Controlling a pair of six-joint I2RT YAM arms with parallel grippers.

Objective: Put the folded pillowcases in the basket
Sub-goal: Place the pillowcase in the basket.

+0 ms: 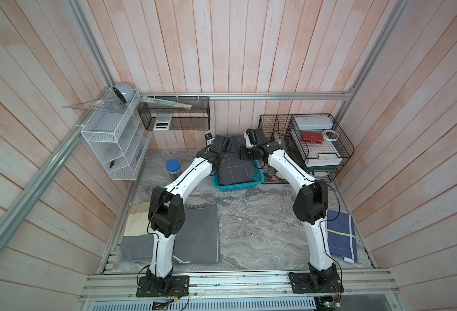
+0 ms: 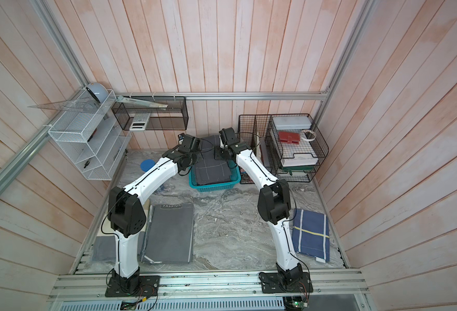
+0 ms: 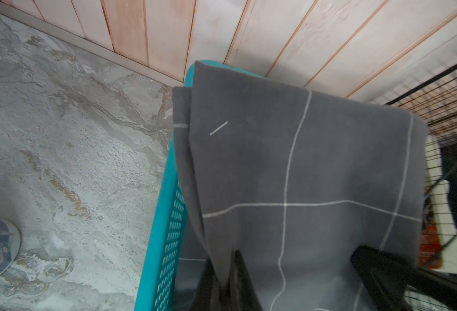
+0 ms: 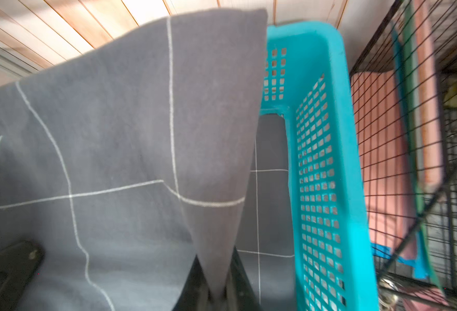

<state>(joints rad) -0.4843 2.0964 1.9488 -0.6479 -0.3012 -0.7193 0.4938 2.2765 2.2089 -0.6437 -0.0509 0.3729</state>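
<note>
Nearest us, well back from both grippers, a grey folded cloth [image 1: 197, 231] lies by the left arm [image 1: 187, 175] and a blue checked cloth [image 1: 340, 234] by the right arm [image 1: 286, 164]. Farther on, the left gripper [image 3: 226, 282] is clenched on an edge of the folded pillowcase [image 3: 302, 161], dark grey with thin white lines, which rises from its jaws above the basket [image 3: 165, 215]. Just beside it, the right gripper [image 4: 216, 290] pinches the opposite edge. Below both grippers, more lined grey cloth lies on the basket's floor. We think it is the pillowcase's lower part, though the fold hides the join. Right of the right gripper stands a black wire organizer [image 1: 316, 145].
</note>
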